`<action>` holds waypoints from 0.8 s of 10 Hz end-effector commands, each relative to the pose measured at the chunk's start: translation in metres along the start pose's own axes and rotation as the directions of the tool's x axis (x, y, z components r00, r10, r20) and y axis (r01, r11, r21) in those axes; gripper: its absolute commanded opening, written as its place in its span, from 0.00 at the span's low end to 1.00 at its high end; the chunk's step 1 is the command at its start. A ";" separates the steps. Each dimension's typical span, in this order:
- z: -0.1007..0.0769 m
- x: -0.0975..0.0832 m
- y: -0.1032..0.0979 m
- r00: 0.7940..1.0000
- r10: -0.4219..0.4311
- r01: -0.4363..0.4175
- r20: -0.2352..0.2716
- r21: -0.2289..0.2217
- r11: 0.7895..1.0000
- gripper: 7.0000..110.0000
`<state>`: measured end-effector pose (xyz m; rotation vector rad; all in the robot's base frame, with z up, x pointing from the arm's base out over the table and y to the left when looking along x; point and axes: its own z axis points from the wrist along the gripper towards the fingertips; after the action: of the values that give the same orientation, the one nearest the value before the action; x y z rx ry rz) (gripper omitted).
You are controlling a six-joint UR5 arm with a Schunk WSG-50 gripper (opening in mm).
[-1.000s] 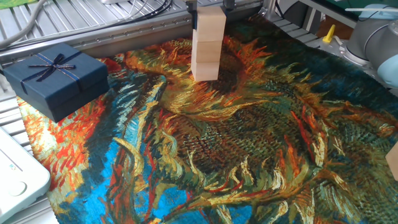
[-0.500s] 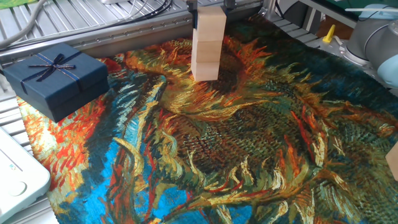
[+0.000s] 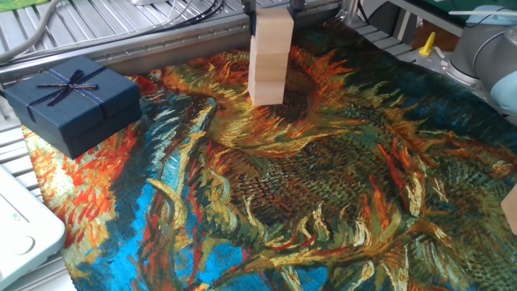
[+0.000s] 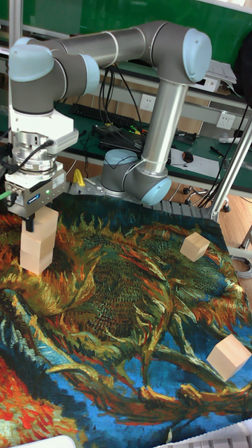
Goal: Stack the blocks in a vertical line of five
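I see a stack of blocks (image 3: 268, 58) standing at about 12 o'clock on the worktop (image 3: 323, 202), which is covered by a sunflower-painting cloth. In the fixed view three cubes are stacked one on another, the top one reaching the upper picture edge. The gripper (image 4: 33, 222) sits over the top of that stack; dark fingers (image 3: 250, 16) flank the top cube on both sides in the fixed view. They look close against its faces, but I cannot tell whether they are pressing on it or just beside it.

In the tall fixed view the same stack (image 4: 38, 241) is at 9 o'clock, under the arm's wrist. Two loose blocks lie well apart from it: one tilted cube (image 4: 194, 246) at about 3 o'clock near the far cloth edge, another (image 4: 229, 356) at about 4 o'clock toward the near right corner. In the fixed view a sliver of a pale block (image 3: 510, 208) shows at the right edge.

A dark blue gift box (image 3: 71, 100) with ribbon rests at 10 o'clock, well apart from the stack.
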<state>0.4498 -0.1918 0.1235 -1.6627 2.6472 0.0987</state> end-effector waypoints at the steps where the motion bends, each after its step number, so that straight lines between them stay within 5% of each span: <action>1: -0.002 0.002 -0.003 1.000 -0.004 0.004 -0.006 0.011 1.000 0.57; 8: -0.018 0.003 -0.007 1.000 0.014 -0.014 0.005 0.015 1.000 0.57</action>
<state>0.4525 -0.1985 0.1352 -1.6587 2.6532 0.0749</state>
